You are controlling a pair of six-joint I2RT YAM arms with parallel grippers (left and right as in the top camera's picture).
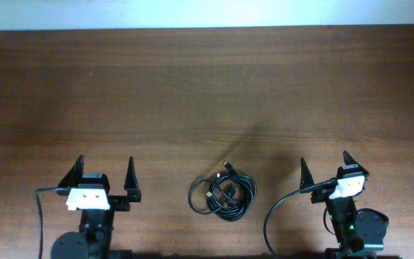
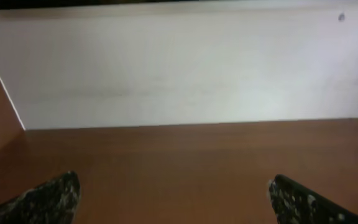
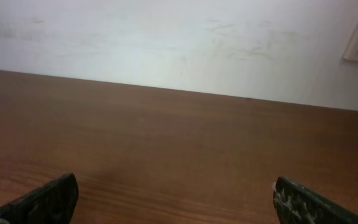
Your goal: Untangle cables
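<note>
brown wood-grain table, white wall behind. one coiled bundle of cables (strand count unclear), lying near front edge between two grippers: left gripper, right gripper, both spread wide, holding nothing.

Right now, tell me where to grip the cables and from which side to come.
Probably the plug end poking out at the far side of the cables. Come straight down from above: the coil lies flat on the table, and that end sits clear of the loops, so only one strand gets pinched.
</note>
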